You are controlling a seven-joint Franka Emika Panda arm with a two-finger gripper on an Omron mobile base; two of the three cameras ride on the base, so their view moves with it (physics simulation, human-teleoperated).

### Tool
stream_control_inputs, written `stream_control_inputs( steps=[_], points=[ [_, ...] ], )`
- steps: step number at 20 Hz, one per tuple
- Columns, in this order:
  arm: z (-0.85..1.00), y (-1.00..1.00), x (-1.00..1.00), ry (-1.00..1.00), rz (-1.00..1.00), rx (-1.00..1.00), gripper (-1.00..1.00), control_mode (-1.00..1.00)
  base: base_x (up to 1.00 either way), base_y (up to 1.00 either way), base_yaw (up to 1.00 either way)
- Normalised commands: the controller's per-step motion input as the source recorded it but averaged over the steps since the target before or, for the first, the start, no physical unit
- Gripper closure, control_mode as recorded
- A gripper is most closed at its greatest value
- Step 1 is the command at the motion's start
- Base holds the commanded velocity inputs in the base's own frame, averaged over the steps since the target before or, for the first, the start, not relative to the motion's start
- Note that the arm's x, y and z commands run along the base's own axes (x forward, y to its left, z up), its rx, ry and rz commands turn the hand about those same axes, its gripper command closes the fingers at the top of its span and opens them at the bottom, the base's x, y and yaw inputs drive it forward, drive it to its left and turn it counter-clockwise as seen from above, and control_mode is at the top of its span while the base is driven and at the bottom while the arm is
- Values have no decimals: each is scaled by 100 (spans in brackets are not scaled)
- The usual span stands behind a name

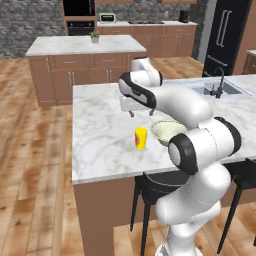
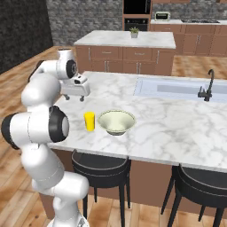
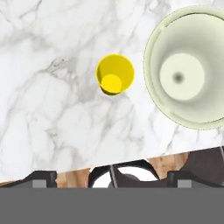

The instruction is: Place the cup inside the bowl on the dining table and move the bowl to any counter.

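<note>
The small yellow cup point(image 1: 141, 138) stands upright on the dining table point(image 1: 100, 130) near its front edge, with a red patch low on its side. Just to its right sits the pale cream bowl point(image 1: 167, 131), empty and partly hidden by my arm. The right base view shows the cup point(image 2: 90, 121) and the bowl point(image 2: 116, 122) side by side, apart. My gripper point(image 1: 141, 114) hangs open well above the marble, a little behind the cup, holding nothing. From the hand view I look straight down on the cup point(image 3: 114, 74) and the bowl point(image 3: 188, 70), with the fingertips point(image 3: 44, 178) spread wide.
An inset sink point(image 2: 173, 88) with a black faucet point(image 2: 208, 84) lies at the table's far right. Black stools point(image 2: 99, 162) stand under the front edge. The island counter point(image 1: 75, 46) with wooden cabinets and a small plant point(image 1: 94, 36) stands behind the table.
</note>
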Motion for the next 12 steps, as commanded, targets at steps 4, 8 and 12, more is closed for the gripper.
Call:
stream_control_inputs(
  steps=[4,8,12],
  points=[
    [-30,0,47,0,0,0,-100,-100,0,0,0],
    [-30,0,46,0,0,0,-100,-100,0,0,0],
    [-29,0,43,0,0,0,-100,-100,0,0,0]
  ],
)
